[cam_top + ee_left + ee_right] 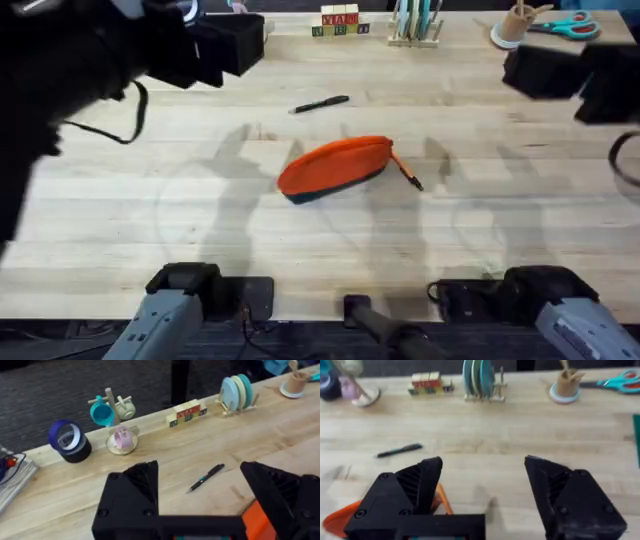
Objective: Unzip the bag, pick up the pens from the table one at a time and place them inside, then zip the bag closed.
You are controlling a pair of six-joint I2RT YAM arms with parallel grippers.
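The orange bag [335, 165] with its dark navy base lies on its side in the middle of the table [150, 220]. A black pen [320, 104] rests on the wood behind the bag. At the bag's right end is its orange zipper pull with a black tip. My left gripper [199, 467] hangs open high over the back left, with the black pen [206, 477] below its gap and a corner of the bag [257, 520] visible. My right gripper [484, 462] is open over the back right, empty, looking at the bag [340, 517] and its orange zipper pull.
Along the far edge stand letter blocks [338, 22], a rack of plates [415, 22], a small cup of sticks [515, 25] and teal scissors [565, 25]. A mug tree [112, 410] and a blue tape roll [67, 440] stand at the far left.
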